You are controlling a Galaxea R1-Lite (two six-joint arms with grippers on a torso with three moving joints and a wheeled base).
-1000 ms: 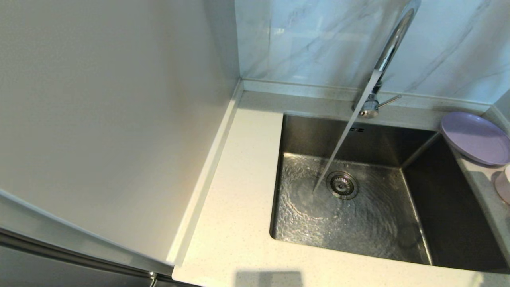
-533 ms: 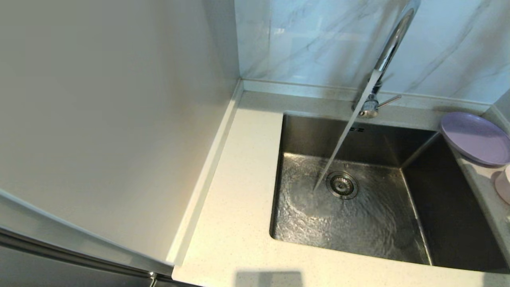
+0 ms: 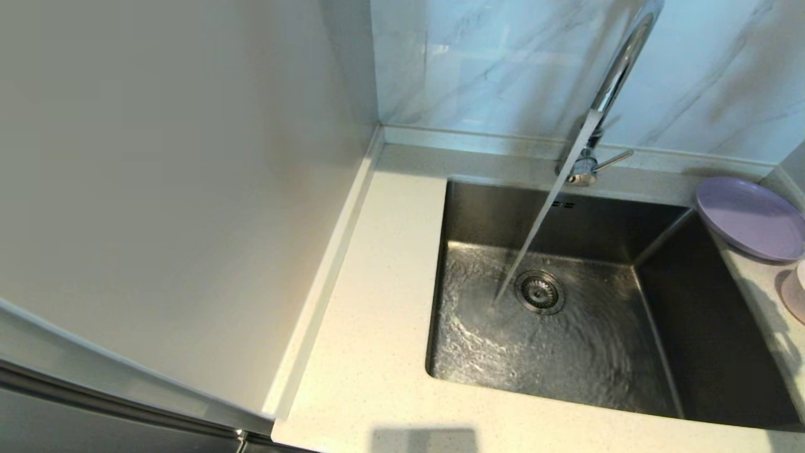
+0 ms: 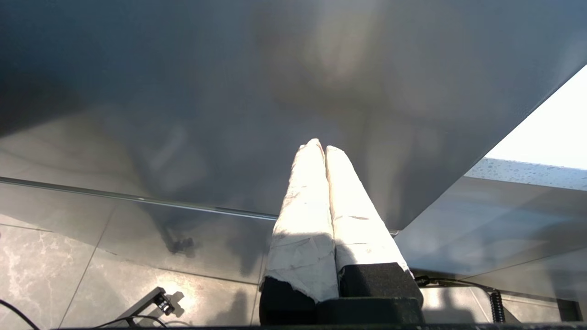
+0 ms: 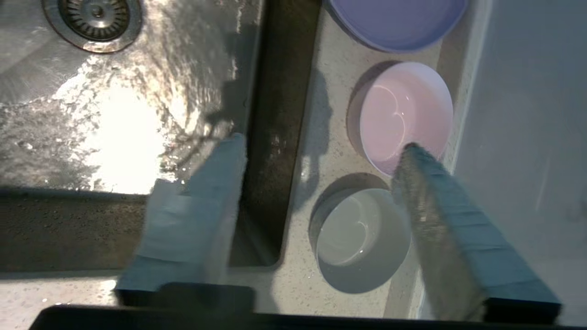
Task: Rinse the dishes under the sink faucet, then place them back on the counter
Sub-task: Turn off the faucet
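Two cups [image 5: 406,117] beneath right end effector [image 5: 321,142] | fingers spread | left end effector [image 4: 321,149] clenched

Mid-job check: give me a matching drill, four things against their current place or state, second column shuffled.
Things:
1. lavender plate
2. sink faucet
3. left gripper
4. right gripper

States:
a. open, above the counter strip beside the sink
b. running water into the basin
c. shut, holding nothing
d. lying on the counter's right side

Pairs: 1-d, 2-b, 3-c, 4-a
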